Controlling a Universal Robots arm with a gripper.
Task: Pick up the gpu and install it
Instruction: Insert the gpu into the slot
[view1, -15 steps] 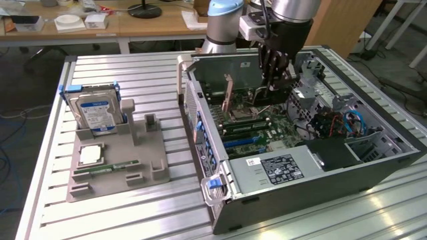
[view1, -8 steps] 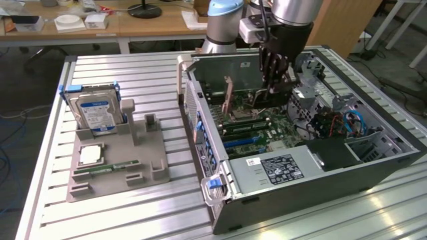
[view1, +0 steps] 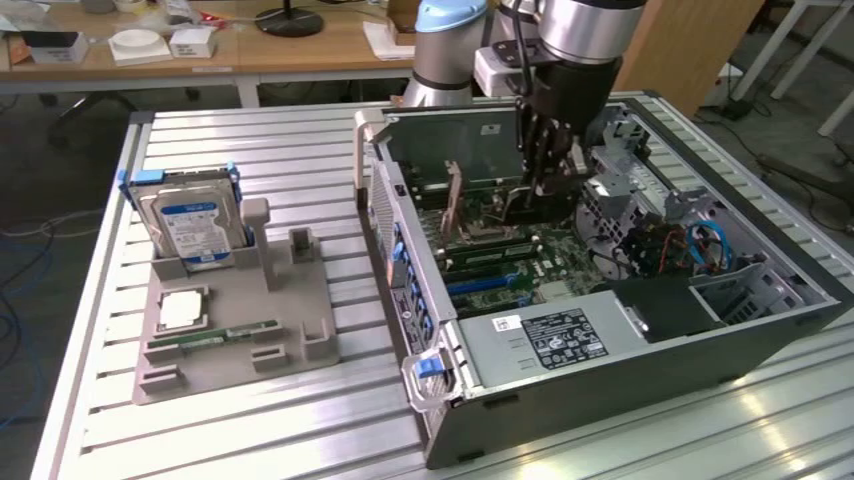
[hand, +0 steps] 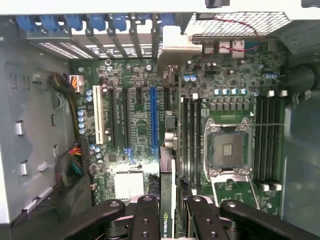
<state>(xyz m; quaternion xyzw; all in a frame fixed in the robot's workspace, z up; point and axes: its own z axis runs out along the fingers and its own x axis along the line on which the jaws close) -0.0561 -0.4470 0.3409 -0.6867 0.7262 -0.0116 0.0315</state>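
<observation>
My gripper (view1: 547, 190) reaches down into the open computer case (view1: 601, 400), above the motherboard. It is shut on the gpu (hand: 166, 222), a thin green card seen edge-on between the black fingers (hand: 145, 215). The card's metal end bracket (hand: 174, 47) points at the case's rear slot openings. In the exterior view the gpu (view1: 454, 200) stands upright on edge, running from my gripper toward the rear wall. The card hangs over the board just beside the long blue slot (hand: 153, 120), between it and the memory slots (hand: 192, 135). Whether it touches the board is hidden.
A grey fixture (view1: 227, 320) on the table at the exterior view's left holds a hard drive (view1: 194, 220), a processor chip (view1: 180, 308) and a memory stick (view1: 214, 338). Inside the case are the processor socket (hand: 229, 147), cable bundles (view1: 681, 245) and a drive cage (view1: 627, 180).
</observation>
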